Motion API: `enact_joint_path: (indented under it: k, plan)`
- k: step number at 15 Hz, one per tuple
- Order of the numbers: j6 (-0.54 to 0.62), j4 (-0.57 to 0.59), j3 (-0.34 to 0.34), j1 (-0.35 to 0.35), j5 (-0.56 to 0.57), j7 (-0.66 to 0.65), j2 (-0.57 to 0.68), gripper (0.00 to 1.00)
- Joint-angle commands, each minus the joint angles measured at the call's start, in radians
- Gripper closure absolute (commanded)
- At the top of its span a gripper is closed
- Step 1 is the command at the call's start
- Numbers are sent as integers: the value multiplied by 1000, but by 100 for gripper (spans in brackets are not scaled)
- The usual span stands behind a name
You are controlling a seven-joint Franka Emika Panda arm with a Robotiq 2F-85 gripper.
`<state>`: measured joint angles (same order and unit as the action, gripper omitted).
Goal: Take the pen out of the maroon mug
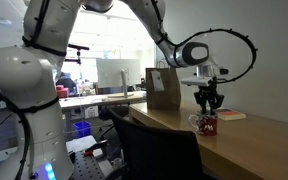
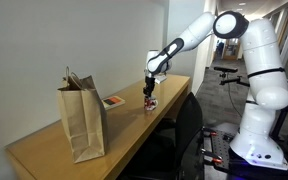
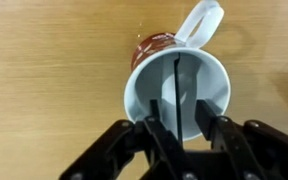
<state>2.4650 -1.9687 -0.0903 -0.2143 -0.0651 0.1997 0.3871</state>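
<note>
The hand (image 2: 150, 93) hangs right over the mug (image 2: 152, 103) on the desk (image 2: 129, 120). 1 paper bag (image 2: 82, 122) stands well apart.

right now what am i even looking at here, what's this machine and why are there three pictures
It is a white robot arm with a two-fingered end effector at its tip. Two pictures come from cameras standing in the room. The third comes from a camera on the arm's wrist, looking down past the fingers.

On the long wooden table are a tall brown paper bag, a flat red-and-white book and a small maroon mug with a pale handle. A thin dark pen stands inside the mug.

The end effector hovers just over the mug, its fingers apart on either side of the pen. Nothing is held yet.
</note>
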Motion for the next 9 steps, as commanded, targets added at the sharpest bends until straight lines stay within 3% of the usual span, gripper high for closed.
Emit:
enact_joint_path:
  k: [1,4,6,7,9]
  plan:
    - [-30,23,16,-15,-29,30,23,58]
    - [-25,22,19,-16,-30,29,36,55]
    - [-23,23,17,-15,-27,24,43,59]
    - [-23,23,17,-15,-25,24,44,81]
    - [-18,18,17,-16,-23,27,42,86]
